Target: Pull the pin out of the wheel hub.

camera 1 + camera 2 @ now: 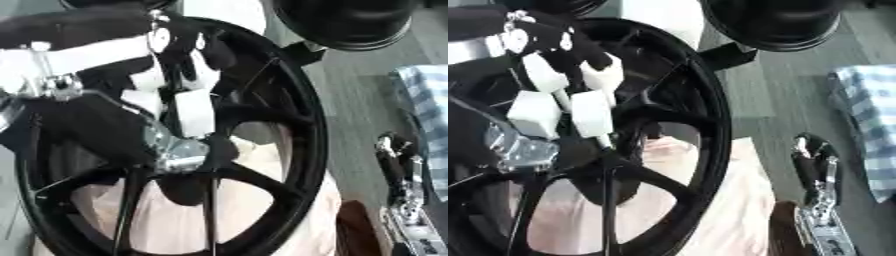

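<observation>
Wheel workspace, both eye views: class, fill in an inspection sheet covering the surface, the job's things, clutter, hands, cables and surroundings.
Surface: pale pink sheet under the wheel; grey floor beyond.
Job's things: black spoked wheel fills the view; black hub at its centre; the pin cannot be picked out.
Clutter: blue checked cloth at right.
Hands: left hand reaches down at the hub, black fingers near white blocks on the wheel, grip not clear; right hand idle at lower right, fingers up.
Cables: nothing seen.
Surroundings: round black object at top.
</observation>
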Controlling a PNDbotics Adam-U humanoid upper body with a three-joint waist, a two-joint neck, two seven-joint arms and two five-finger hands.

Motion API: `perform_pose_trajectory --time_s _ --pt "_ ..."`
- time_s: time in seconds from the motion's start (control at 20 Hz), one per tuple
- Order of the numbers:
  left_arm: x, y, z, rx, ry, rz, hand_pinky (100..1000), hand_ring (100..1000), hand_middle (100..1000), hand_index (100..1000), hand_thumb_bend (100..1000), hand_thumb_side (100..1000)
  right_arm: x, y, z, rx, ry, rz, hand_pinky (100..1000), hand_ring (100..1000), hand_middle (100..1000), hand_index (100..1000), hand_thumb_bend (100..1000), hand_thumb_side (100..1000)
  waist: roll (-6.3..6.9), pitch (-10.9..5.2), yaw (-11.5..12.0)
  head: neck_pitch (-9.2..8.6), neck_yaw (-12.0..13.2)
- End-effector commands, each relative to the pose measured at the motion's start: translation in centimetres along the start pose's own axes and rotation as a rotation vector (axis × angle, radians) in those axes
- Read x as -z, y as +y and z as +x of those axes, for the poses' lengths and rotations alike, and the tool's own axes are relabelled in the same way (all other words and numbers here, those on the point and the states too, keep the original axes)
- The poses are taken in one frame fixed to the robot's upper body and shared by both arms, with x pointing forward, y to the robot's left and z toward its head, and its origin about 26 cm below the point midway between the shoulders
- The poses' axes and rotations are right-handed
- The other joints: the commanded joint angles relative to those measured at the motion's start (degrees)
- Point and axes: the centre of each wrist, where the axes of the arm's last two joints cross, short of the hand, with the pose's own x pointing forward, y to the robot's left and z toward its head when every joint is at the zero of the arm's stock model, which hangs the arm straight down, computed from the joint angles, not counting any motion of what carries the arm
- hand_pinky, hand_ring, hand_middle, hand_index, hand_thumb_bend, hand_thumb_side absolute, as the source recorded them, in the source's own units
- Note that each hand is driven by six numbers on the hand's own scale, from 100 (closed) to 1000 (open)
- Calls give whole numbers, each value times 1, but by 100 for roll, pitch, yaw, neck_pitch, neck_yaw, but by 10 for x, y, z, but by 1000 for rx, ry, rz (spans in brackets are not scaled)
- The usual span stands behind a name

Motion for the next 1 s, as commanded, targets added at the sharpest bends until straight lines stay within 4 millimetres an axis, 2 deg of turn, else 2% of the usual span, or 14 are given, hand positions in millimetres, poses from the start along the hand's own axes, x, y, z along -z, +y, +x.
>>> perform_pose_trajectory --time_s 0.05,0.35,0.55,0.75,1.0 --pt "-16 11 -8 68 52 5 805 769 806 892 585 540 7 -1 11 -6 -46 8 717 671 578 686 121 448 0 -79 -22 -112 44" --pt "-31 16 -20 129 136 -27 793 752 795 886 575 497 7 2 14 5 -52 10 717 671 578 686 121 449 -34 -7 -58 -148 116" --pt "-41 26 -24 178 172 -18 776 729 768 873 543 383 7 4 14 11 -52 10 717 671 578 686 121 450 -67 34 -67 -157 135" --pt "-52 52 -17 216 109 32 758 696 742 862 531 255 6 4 14 15 -48 4 716 670 577 686 122 449 -109 47 -38 -146 112" --pt "-74 69 -21 243 99 78 759 700 741 860 528 260 6 4 14 16 -50 4 716 670 577 686 122 449 -111 56 -40 -156 120"
